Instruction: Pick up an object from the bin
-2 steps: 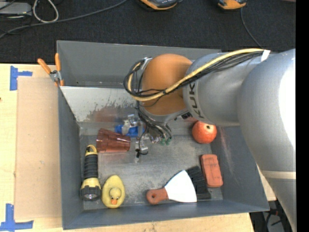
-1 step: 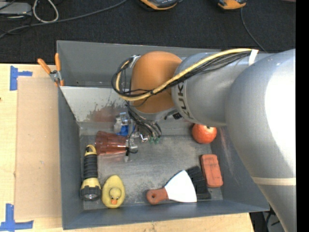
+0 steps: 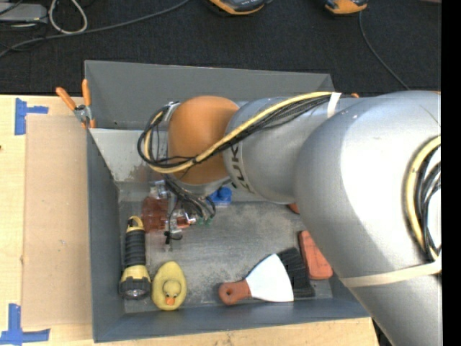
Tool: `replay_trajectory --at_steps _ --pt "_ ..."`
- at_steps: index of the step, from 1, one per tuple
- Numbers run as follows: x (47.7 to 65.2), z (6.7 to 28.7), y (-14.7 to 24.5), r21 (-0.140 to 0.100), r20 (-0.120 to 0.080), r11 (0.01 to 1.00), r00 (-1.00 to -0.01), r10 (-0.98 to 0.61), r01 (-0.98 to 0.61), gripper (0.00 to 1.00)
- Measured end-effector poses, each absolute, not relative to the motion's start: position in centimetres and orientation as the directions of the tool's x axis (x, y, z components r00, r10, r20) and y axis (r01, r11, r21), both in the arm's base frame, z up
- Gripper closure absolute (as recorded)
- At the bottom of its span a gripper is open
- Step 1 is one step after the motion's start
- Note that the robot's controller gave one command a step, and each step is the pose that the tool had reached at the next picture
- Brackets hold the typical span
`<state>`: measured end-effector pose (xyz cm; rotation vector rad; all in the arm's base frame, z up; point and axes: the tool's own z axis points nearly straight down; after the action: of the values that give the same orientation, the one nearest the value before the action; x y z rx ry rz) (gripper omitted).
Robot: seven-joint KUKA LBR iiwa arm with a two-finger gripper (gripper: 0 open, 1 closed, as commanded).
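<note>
Reddish-brown thing (image 3: 151,213), small and partly see-through, lies in the left part of the bin (image 3: 216,85), towards the back, on the grey floor (image 3: 245,240). Just in front of it, close along the left wall, lies a black and yellow torch (image 3: 135,259), its lens end towards the near wall.

The gripper (image 3: 171,231) hangs just to the right of the reddish-brown thing, pointing down at the floor. It is touching or nearly touching that thing; whether it is spread or closed cannot be told, nor whether it grips anything. In front of it, a yellow duck (image 3: 170,285) sits beside the torch's lens end, by the near wall.

Above the gripper is the wrist's orange cover (image 3: 202,139), with black and yellow cables (image 3: 155,146) looped round it. A blue thing (image 3: 224,194) peeks out from under the wrist. The arm (image 3: 360,193) reaches in from the right, its thick silver body spanning the bin's right half.

Bare floor lies open from the gripper rightwards to the middle of the bin. Along the near wall lies a brush (image 3: 270,281) with a reddish handle, white body and black bristles. A flat red piece (image 3: 315,256) lies just right of the brush, partly under the arm.
</note>
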<state>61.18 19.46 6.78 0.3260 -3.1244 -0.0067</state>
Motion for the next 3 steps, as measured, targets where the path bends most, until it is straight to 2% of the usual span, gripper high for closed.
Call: replay_trajectory --at_steps 1,3 --pt "61.29 6.92 19.42 0.003 -0.005 0.989 -0.989 -0.148 -0.148 1.00" --pt "61.26 7.12 19.45 0.003 -0.005 0.991 -0.991 -0.135 -0.135 1.00"
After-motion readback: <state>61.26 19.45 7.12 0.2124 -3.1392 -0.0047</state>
